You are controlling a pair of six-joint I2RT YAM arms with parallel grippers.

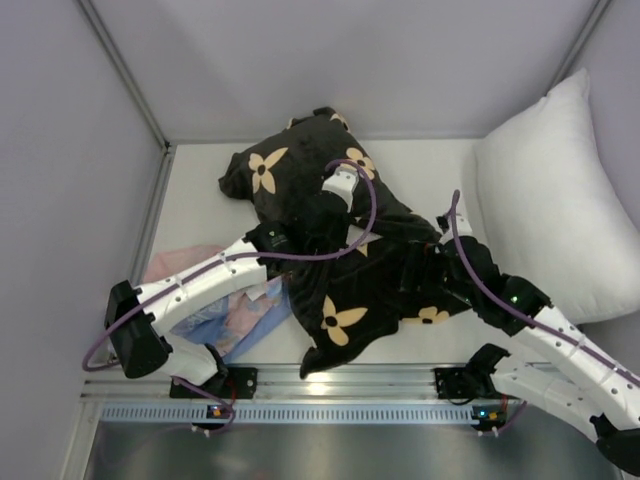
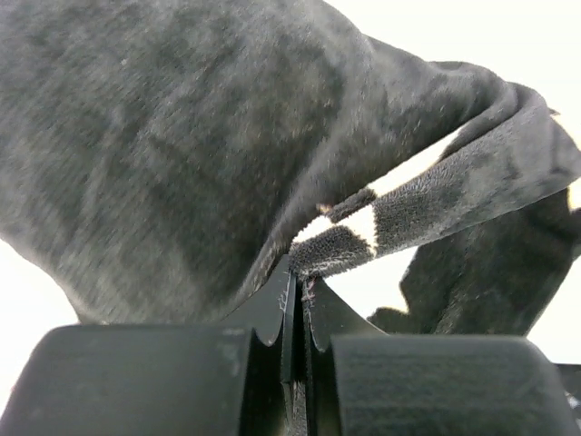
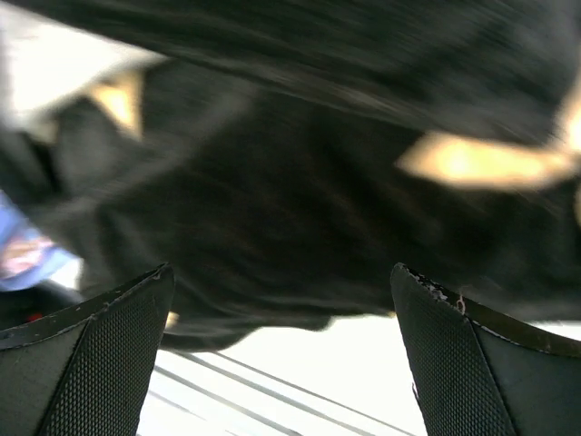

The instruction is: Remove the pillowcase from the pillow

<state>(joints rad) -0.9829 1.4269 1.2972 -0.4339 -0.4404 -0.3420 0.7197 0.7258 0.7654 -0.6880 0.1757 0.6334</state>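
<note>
The left gripper, jaws pressed together on a fold of the pillowcase lying mid-table, would do best to lift slowly so the plush does not slip, while the right gripper, jaws spread at its near right edge, braces the bulk; any pillow inside is hidden

The pillowcase is blurred in the right wrist view; the top view's edge cuts the white pillow.
</note>
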